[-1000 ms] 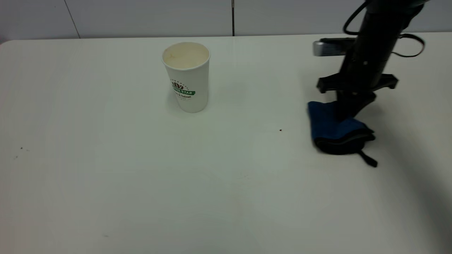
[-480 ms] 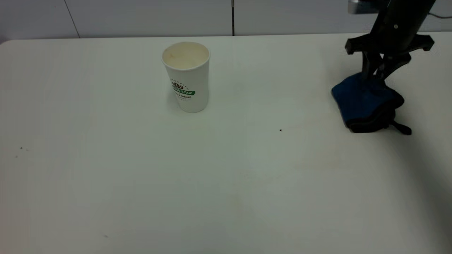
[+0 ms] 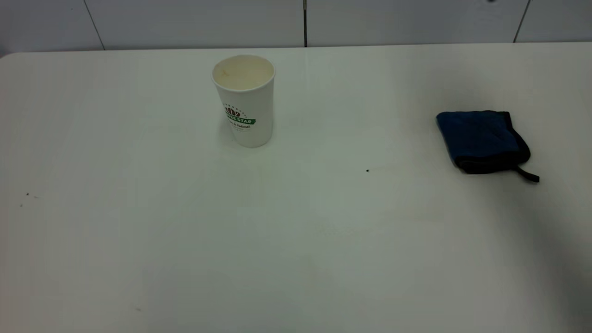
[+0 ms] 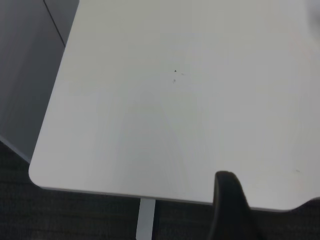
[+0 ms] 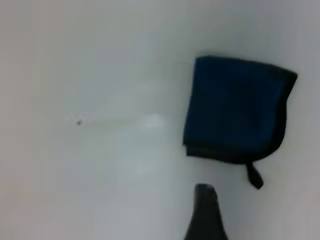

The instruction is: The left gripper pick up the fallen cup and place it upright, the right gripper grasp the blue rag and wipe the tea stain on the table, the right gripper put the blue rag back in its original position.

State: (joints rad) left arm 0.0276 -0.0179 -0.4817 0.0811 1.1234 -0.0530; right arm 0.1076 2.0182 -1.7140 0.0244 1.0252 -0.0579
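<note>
The white paper cup [image 3: 244, 99] with a green logo stands upright at the far middle of the table. The blue rag [image 3: 481, 138], folded, with a black edge and loop, lies flat at the right; neither arm shows in the exterior view. In the right wrist view the rag [image 5: 235, 107] lies on the table well below my right gripper [image 5: 225, 200], which is open, empty and apart from it. My left gripper [image 4: 245, 200] hangs over the table's near left corner, empty. I see no clear tea stain, only a small dark speck [image 3: 367, 170].
The white table [image 3: 296, 259] ends at a grey panelled wall at the back. The left wrist view shows the table's rounded corner [image 4: 37, 175] and dark floor beyond. Tiny specks [image 3: 27, 194] lie at the left.
My right gripper carried the rag back and to the right, set it down, let go and rose out of the exterior view. The cup has not moved.
</note>
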